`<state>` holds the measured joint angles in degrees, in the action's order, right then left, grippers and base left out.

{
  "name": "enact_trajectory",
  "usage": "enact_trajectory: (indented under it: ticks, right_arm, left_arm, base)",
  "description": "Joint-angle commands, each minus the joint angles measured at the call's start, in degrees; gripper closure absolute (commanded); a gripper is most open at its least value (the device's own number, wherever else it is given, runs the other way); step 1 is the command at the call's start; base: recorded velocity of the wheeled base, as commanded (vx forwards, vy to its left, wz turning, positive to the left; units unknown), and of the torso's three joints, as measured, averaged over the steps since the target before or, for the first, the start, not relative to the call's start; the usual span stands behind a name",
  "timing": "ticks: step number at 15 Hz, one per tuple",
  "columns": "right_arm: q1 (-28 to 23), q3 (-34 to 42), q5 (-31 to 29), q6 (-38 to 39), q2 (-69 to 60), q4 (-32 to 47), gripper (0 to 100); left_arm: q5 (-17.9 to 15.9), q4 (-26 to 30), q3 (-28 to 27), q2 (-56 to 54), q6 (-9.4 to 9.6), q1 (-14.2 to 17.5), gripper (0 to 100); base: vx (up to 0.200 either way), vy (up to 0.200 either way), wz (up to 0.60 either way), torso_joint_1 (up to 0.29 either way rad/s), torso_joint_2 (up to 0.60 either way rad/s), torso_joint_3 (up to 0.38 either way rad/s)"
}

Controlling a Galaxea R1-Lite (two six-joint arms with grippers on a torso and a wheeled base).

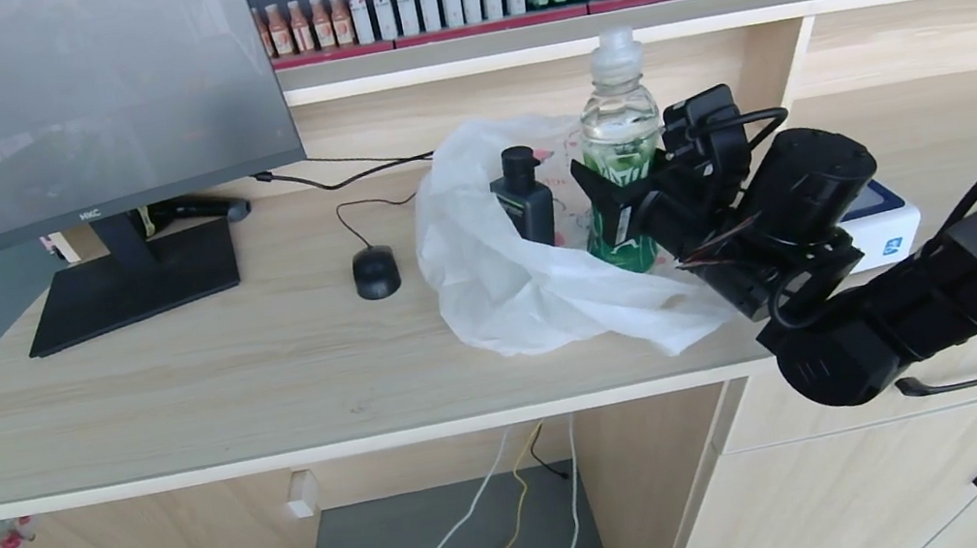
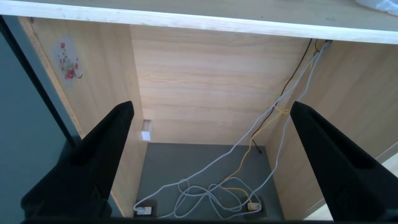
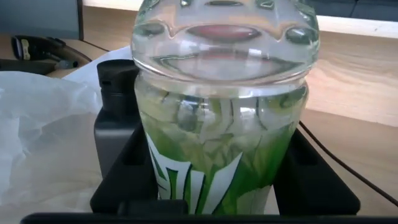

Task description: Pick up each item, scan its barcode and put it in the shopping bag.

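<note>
1. The right claw (image 1: pixel 628 198) is clenched around a clear green-labelled bottle (image 1: pixel 620 131), holding it upright.
2. That bottle is at the mouth of a white shopping bag (image 1: pixel 511 290) lying on the wooden worktop (image 1: pixel 220 375).
3. A dark bottle (image 1: pixel 526 199) stands in the bag, just beside it.
4. The left claw (image 2: pixel 211 143) is in front of the worktop, spread wide, holding nothing.

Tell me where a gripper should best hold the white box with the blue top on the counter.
Likely from above, pinching two opposite white side walls of the box. It lies flat on the counter, so its broad top offers no hold. The right arm hides part; the narrower pair is unclear.
</note>
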<state>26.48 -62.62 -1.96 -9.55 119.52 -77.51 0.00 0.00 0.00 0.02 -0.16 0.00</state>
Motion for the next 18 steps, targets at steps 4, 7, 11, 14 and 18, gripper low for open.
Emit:
enact_trajectory:
  ticks: [4,7,11,14,18]
  right_arm:
    - [0.0,0.1,-0.1,0.0,1.4,0.3,100]
    - [0.1,0.2,0.0,0.0,1.4,0.3,100]
    - [0.1,0.2,0.0,0.5,1.3,-0.7,100]
    - [0.1,0.2,0.0,0.5,1.1,-1.0,100]
    - [0.1,0.2,-0.1,0.5,0.9,-1.0,100]
  left_arm:
    - [0.0,0.0,0.0,0.0,-0.02,0.0,0]
    - [0.0,0.0,0.0,0.0,-0.02,0.0,0]
    - [0.0,0.0,0.0,0.0,-0.02,0.0,0]
    - [0.0,0.0,0.0,0.0,-0.02,0.0,0]
    - [0.0,0.0,0.0,0.0,-0.02,0.0,0]
  base:
    - [0.0,0.0,0.0,0.0,0.0,0.0]
    - [0.0,0.0,0.0,0.0,0.0,0.0]
    - [0.0,0.0,0.0,0.0,0.0,0.0]
    - [0.0,0.0,0.0,0.0,0.0,0.0]
    - [0.0,0.0,0.0,0.0,0.0,0.0]
